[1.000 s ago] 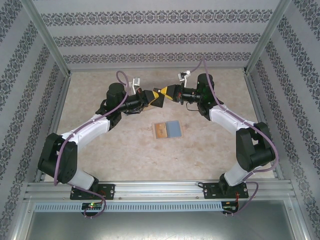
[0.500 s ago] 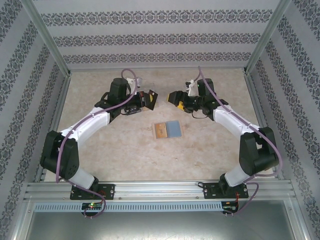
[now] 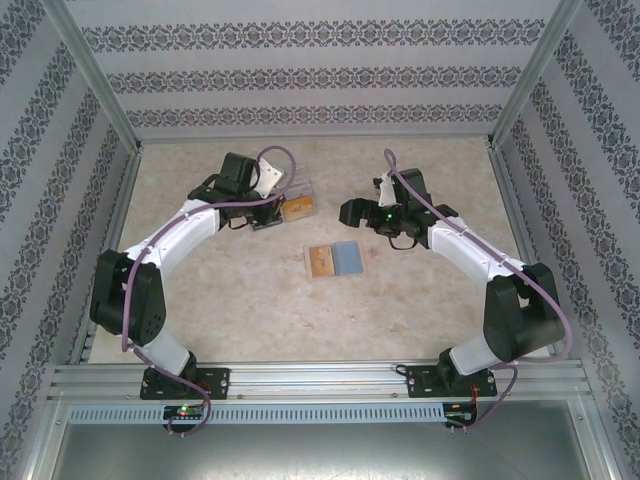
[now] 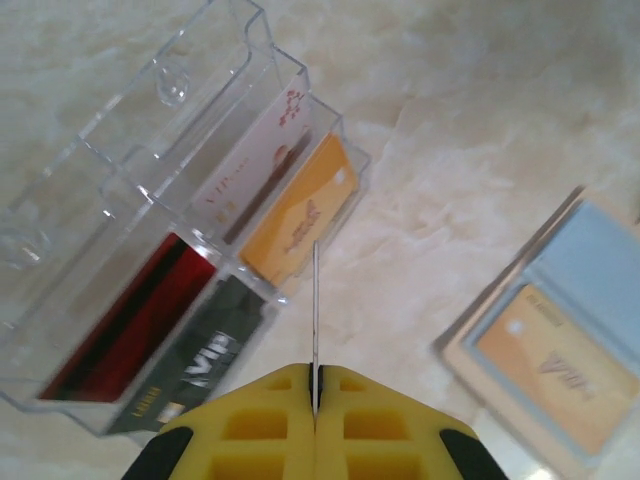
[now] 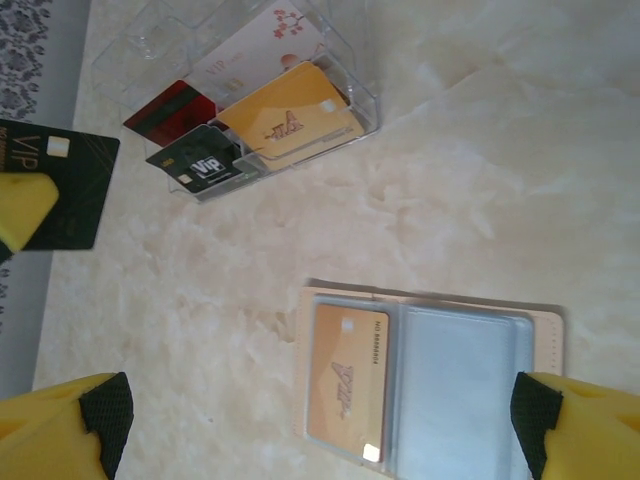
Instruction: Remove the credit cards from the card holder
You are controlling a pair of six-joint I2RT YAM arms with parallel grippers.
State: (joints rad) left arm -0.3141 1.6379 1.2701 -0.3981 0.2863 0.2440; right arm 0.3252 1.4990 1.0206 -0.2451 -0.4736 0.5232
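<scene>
Left claw [image 4: 315, 395] is clamped shut on a dark card [image 4: 315, 300]. Its own wrist view catches the card edge-on, a thin line rising from between the yellow fingers. The right wrist view shows the card's face, dark with pale VIP lettering, and one yellow fingertip against it.

Right claw [image 5: 325, 425] stands wide apart with nothing between its fingers, hanging above the card holder [image 5: 470, 380]. The holder lies opened flat on the table [image 3: 250, 300], and in the top view it is nearer the arm bases than either claw. An orange card [image 5: 345, 385] sits in one panel; the other shows plain grey-blue.

Beyond the holder and apart from it lies a clear box [image 4: 130, 170]. In the top view the left claw is over it. Both wrist views show four other cards [image 5: 290, 115] in its compartments: red, dark, white and orange.
</scene>
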